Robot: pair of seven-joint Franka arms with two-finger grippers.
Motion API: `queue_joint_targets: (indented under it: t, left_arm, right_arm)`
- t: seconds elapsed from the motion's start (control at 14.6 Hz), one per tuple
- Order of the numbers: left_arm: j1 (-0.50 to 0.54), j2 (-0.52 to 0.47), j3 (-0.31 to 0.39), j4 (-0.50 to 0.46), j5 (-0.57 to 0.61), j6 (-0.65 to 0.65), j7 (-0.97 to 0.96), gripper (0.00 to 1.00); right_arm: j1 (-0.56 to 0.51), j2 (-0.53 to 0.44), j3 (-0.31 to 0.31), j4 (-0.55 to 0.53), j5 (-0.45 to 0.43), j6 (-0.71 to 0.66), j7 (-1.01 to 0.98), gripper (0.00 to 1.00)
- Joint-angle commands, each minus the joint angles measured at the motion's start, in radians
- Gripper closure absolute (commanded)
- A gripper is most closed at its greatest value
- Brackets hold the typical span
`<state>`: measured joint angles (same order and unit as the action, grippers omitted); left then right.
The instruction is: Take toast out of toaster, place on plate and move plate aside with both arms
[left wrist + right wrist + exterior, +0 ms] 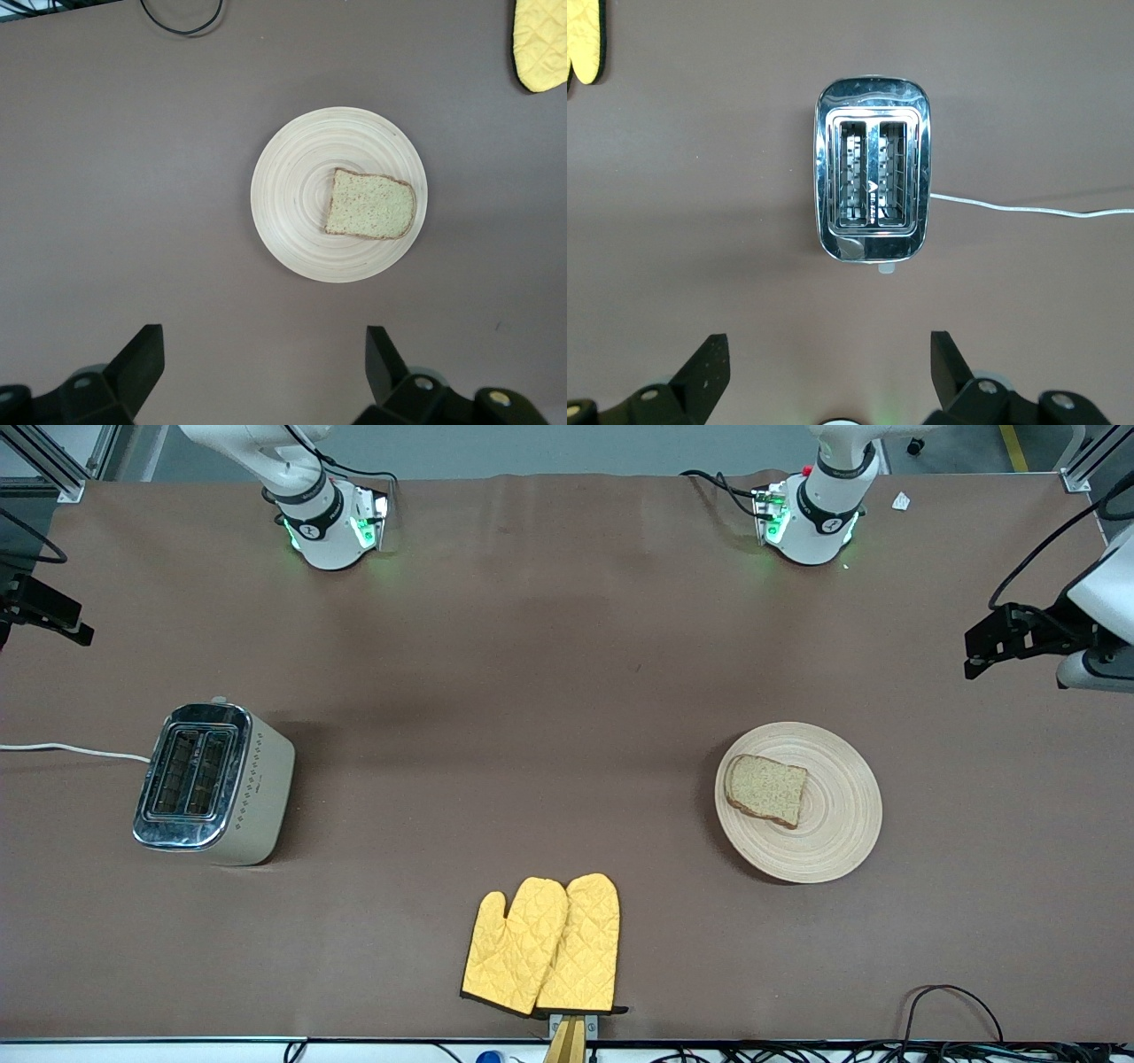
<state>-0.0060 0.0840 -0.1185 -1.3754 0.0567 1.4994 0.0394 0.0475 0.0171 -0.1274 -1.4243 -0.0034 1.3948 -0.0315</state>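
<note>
The toast [767, 789] lies flat on the round tan plate [842, 841], off-centre toward the right arm's end of the table. Both also show in the left wrist view, the toast [370, 205] on the plate [288, 199]. My left gripper [264, 341] is open and empty, held high over the table at the left arm's end, apart from the plate. My right gripper [826, 341] is open and empty, held high over the table near the toaster [873, 181].
The chrome and cream toaster [213, 782] stands at the right arm's end with both slots empty and a white cord [71, 750] running off the table. Two yellow quilted oven mitts [545, 945] lie near the front edge. Black cables [948, 1001] lie at the front corner.
</note>
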Motion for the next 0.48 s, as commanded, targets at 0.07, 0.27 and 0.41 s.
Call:
queue_joint_targets:
  t: [0.07,0.27,0.41]
  left_arm:
    - [-0.271,-0.087,0.294,-0.100,-0.023,0.005,0.010,0.00]
    - [-0.275,-0.082,0.306,-0.099,-0.020,0.021,0.024,0.00]
    - [-0.262,-0.078,0.303,-0.094,-0.021,0.036,0.024,0.00]
  right_arm:
    - [-0.012,-0.003,0.009,0.007,0.008,-0.007,0.024,0.00]
    - [-0.015,-0.002,0.005,0.004,0.008,-0.008,0.016,0.00]
    - [-0.014,-0.002,0.005,0.004,0.008,-0.007,0.015,0.00]
